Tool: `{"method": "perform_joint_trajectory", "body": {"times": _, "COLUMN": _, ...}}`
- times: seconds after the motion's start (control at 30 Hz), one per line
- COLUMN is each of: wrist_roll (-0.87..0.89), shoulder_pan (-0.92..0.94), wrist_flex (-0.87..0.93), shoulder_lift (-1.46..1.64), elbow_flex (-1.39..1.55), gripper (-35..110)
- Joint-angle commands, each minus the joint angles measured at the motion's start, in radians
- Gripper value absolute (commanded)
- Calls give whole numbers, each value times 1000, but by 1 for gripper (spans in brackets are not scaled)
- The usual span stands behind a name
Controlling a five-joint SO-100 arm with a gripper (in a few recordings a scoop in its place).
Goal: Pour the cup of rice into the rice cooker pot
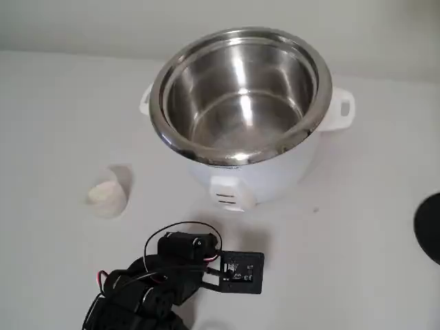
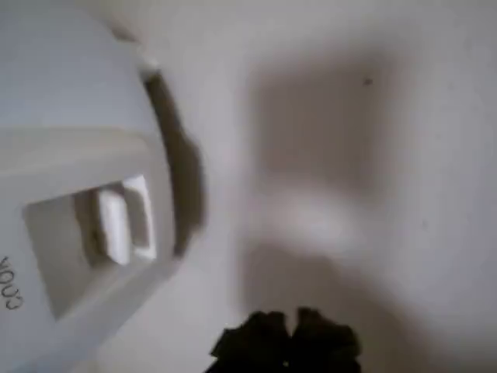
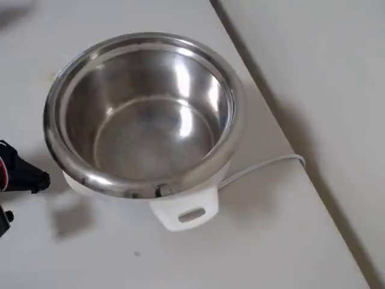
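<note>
The rice cooker pot [image 1: 240, 89] is shiny steel with a wide rim and sits in a white cooker body [image 1: 254, 175]; its inside is bare metal [image 3: 144, 120]. The small translucent cup [image 1: 110, 192] stands on the table left of the cooker, with off-white rice [image 1: 103, 196] in it. My black arm [image 1: 158, 282] is low at the front of the table, right of the cup and well apart from it. In the wrist view my gripper [image 2: 287, 342] is a blurred dark shape, its two tips together with nothing between them, near the cooker's front switch [image 2: 116, 221].
The cooker has white side handles [image 1: 344, 110] [image 3: 186, 214], and its white cord [image 3: 258, 165] trails toward the table edge [image 3: 313, 180]. A dark round object [image 1: 430, 227] sits at the right edge. A black part of the arm [image 3: 24, 174] is just left of the cooker.
</note>
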Motion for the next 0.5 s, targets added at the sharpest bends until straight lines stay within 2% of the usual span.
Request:
{"method": "perform_joint_trajectory", "body": {"times": 0.0, "wrist_roll": -9, "shoulder_pan": 14, "wrist_flex": 5, "shoulder_lift": 9, "elbow_flex": -44, "gripper": 0}}
{"method": "perform_joint_trajectory", "body": {"times": 0.47, "wrist_roll": -40, "shoulder_pan": -23, "wrist_flex": -3, "shoulder_lift": 9, "elbow_flex": -43, "gripper": 5}}
